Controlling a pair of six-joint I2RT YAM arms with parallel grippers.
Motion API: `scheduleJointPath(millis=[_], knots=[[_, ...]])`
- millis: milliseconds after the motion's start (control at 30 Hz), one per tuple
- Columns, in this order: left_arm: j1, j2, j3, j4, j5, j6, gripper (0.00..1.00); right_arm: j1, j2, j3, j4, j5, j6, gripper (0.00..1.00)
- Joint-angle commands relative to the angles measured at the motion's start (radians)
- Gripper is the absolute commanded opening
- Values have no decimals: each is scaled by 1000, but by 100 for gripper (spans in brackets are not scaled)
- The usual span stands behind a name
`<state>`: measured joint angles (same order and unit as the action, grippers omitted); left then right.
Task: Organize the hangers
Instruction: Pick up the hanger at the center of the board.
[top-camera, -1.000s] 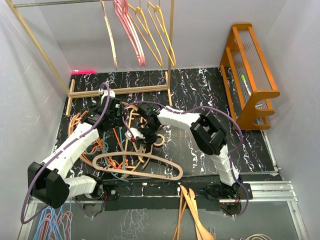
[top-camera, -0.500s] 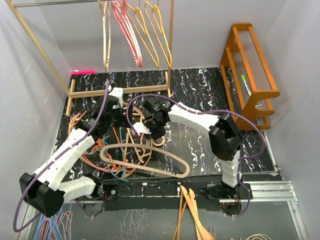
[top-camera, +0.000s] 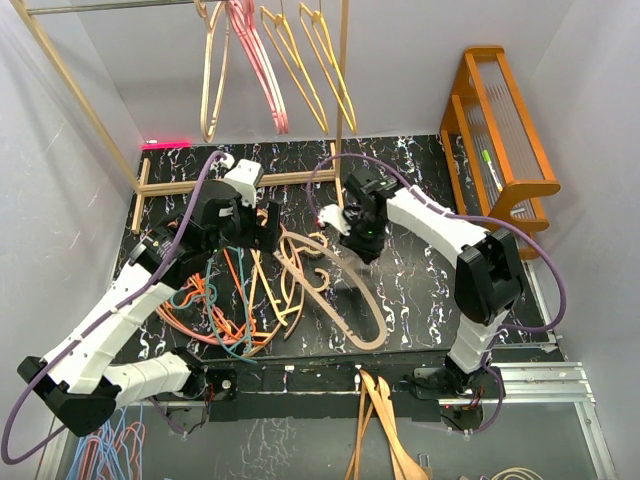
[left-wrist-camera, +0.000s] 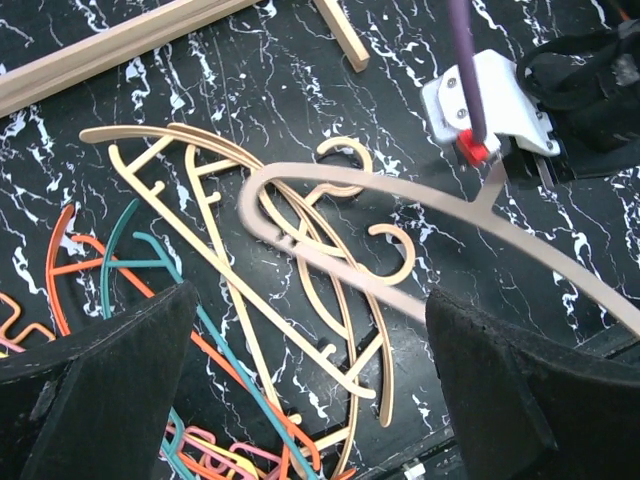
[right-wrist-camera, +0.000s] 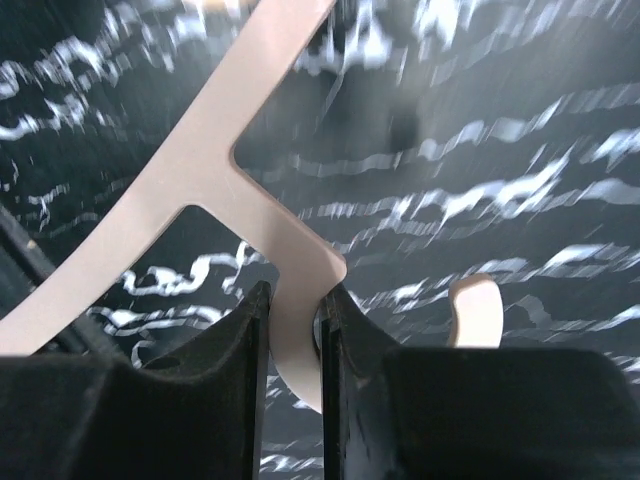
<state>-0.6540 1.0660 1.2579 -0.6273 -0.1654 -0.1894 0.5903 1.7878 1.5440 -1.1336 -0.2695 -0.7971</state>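
One tan hanger (right-wrist-camera: 190, 180) hangs pinched at the neck in the right gripper (right-wrist-camera: 295, 310), left gripper (left-wrist-camera: 305, 370) gaping; lift slowly, hook turned toward the rail (top-camera: 110, 7).

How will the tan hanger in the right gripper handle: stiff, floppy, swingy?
The tan hanger looks stiff: no visible sag though held by the neck. It may pivot, since the right gripper pinches only that narrow neck. It could snag the yellow hangers beneath.
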Motion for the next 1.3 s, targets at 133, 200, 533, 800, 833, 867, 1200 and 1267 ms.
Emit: scheduleJointPath(millis=[133, 200, 533, 800, 833, 867, 1200, 1267], knots=[[-103, 60, 135, -84, 138, 46, 97, -176, -103, -128, -74, 47, 172, 8], [-170, 85, 140, -84, 167, 53, 97, -204, -123, -125, -51, 74, 214, 8], [-543, 223, 203, -54, 0, 179, 97, -290, -7, 56, -124, 182, 287, 8], [-751, 405, 258, -36, -173, 305, 97, -288, 95, 185, -222, 238, 302, 8], [-771, 438, 271, -35, -202, 320, 97, -288, 97, 186, -223, 232, 303, 8], [-783, 461, 283, -31, -211, 332, 97, -288, 99, 185, -223, 222, 306, 8], [-820, 606, 360, -21, -221, 356, 97, -287, 73, 182, -223, 173, 297, 8], [-823, 615, 344, -4, -273, 358, 97, -287, 65, 173, -224, 166, 294, 8]])
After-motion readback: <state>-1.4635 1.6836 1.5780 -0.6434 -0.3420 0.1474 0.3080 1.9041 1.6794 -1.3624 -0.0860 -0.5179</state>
